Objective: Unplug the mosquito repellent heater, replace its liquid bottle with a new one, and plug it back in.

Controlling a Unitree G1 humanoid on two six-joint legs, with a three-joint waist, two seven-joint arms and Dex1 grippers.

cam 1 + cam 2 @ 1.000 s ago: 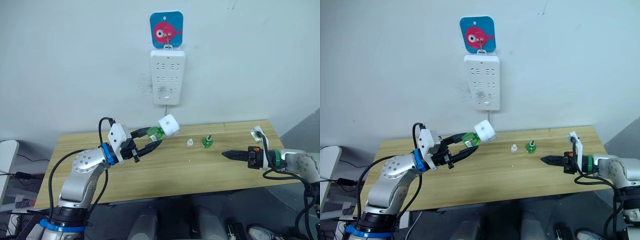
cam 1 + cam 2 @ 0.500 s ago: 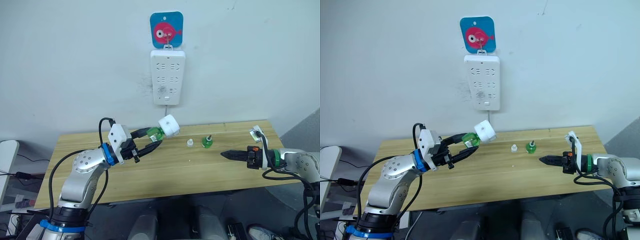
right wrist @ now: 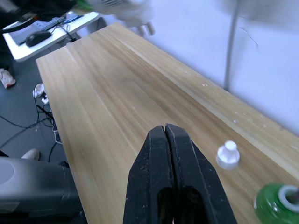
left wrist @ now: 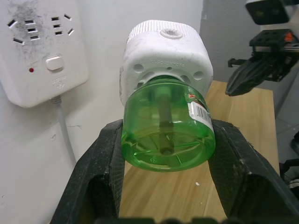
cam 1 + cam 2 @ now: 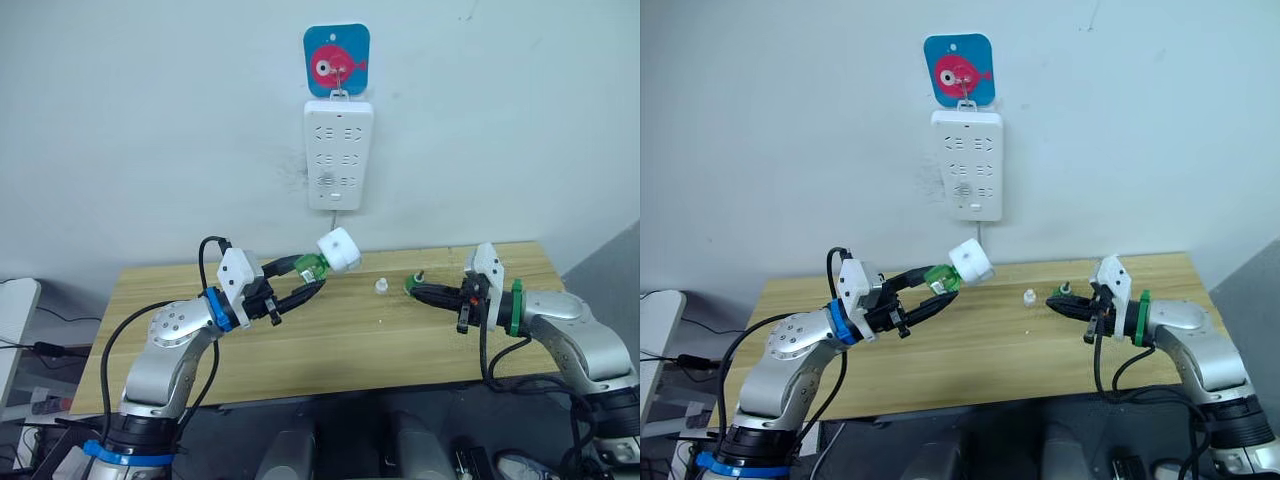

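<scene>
My left gripper [image 5: 308, 273] is shut on the new green bottle [image 5: 310, 265], which is fitted into the underside of the white mosquito repellent heater [image 5: 338, 250]. It holds both in the air above the table, below the power strip. In the left wrist view the bottle [image 4: 167, 126] sits between the fingers [image 4: 100, 163] with the heater [image 4: 163, 56] beyond it. The old liquid bottle [image 5: 413, 283], green with a bare dark wick, stands on the table. My right gripper [image 5: 413, 291] is shut with nothing in it. Its fingers are in the air, higher than that bottle [image 3: 278, 201] and clear of it.
A loose white cap [image 5: 381, 286] lies on the wooden table [image 5: 350, 340], just left of the bare-wick bottle. The white power strip [image 5: 338, 155] hangs on the wall under a blue and pink fish hook [image 5: 337, 62], with its cord dropping behind the table.
My right arm has swung left from the table's right end, and its shut gripper is now in the air above the table, clear of the bare-wick bottle. The left arm, heater and bottle have stayed put.
</scene>
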